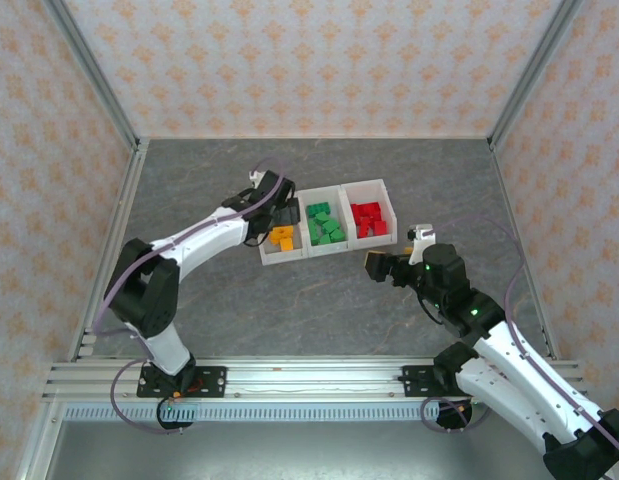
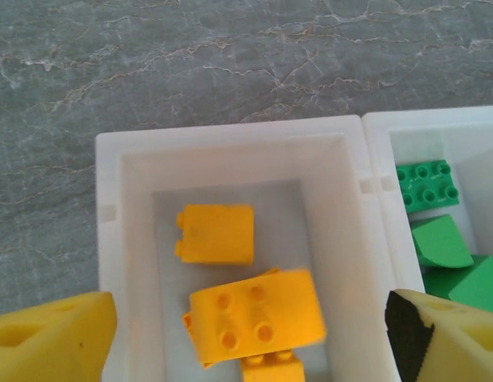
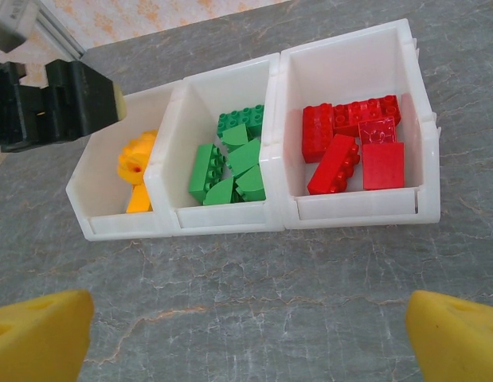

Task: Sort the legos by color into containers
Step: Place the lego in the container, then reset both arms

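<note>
Bright, even light; soft shadows, sharp focus.

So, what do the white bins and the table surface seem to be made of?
The white bins: likely plastic, smooth with a slight sheen and moulded rims. The table surface: grey with pale veins like stone; possibly only a printed laminate, which the pictures cannot settle.

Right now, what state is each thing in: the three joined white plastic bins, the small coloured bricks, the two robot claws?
Left white plastic bin: open-topped, holding orange-yellow bricks.
Middle white bin: open-topped, holding green bricks.
Right white bin: open-topped, holding red bricks.
Left gripper: open, over the left bin, nothing between its fingers.
Right gripper: open, empty, on the near side of the bins.
</note>
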You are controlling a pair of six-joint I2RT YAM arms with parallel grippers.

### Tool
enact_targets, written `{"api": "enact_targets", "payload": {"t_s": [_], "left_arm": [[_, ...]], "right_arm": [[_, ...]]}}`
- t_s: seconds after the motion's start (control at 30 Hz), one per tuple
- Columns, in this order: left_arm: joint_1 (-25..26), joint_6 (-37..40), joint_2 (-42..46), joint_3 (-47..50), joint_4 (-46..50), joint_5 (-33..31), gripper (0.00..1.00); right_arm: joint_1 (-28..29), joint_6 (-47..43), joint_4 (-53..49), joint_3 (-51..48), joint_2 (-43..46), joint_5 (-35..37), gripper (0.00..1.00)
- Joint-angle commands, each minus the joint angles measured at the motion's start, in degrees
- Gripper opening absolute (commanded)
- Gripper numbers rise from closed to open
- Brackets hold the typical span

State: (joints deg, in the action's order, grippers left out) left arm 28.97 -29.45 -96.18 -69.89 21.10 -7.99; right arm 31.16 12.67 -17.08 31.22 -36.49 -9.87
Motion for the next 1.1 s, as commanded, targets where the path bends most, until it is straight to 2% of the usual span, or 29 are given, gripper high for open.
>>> {"api": "enact_targets", "payload": {"t_s": [0.0,0.13,0.3,0.5,0.57,0.67,0.77,0.87,0.93,1.0,1.07], "left_arm": [[-0.2,0.7,5.9,3.2,-5.1,-2.0,0.93],[-0.2,1.3,12.1,8.9,-9.5,-3.4,0.96],[-0.1,2.2,24.5,20.7,-19.8,-5.2,0.98],[-0.4,2.3,43.1,39.0,-34.5,-16.3,0.99],[-0.6,5.2,48.8,45.2,-41.1,-18.9,1.0],[-0.6,6.2,56.0,53.9,-49.3,-26.7,0.99],[-0.6,9.2,61.3,60.6,-56.4,-31.5,0.99],[-0.7,13.3,64.7,64.5,-58.2,-34.9,0.99],[-0.7,15.8,66.3,66.3,-56.8,-36.5,0.99],[-0.7,17.2,67.8,68.0,-55.7,-39.1,0.99],[-0.8,16.6,69.9,68.6,-54.6,-41.2,0.99]], "right_arm": [[0.4,-0.3,0.0,0.2,0.0,1.0,1.0],[0.4,-0.4,0.0,0.2,-0.4,1.2,1.0],[0.4,-0.3,-0.1,0.3,-0.7,2.7,1.0],[0.3,-0.2,-0.3,1.0,-0.6,5.6,1.0],[0.3,1.2,1.1,1.5,-0.7,8.8,1.0],[0.4,3.5,8.0,1.1,-1.0,12.9,1.0],[0.1,3.3,17.6,-0.8,-2.6,17.5,1.0],[-1.5,1.5,24.8,-1.9,-5.8,22.8,1.0],[-4.0,0.5,28.7,-2.5,-8.2,23.6,1.0],[-6.9,-1.9,32.8,-3.5,-10.7,23.8,1.0],[-9.0,-4.5,38.4,-6.0,-12.3,27.7,1.0]]}}
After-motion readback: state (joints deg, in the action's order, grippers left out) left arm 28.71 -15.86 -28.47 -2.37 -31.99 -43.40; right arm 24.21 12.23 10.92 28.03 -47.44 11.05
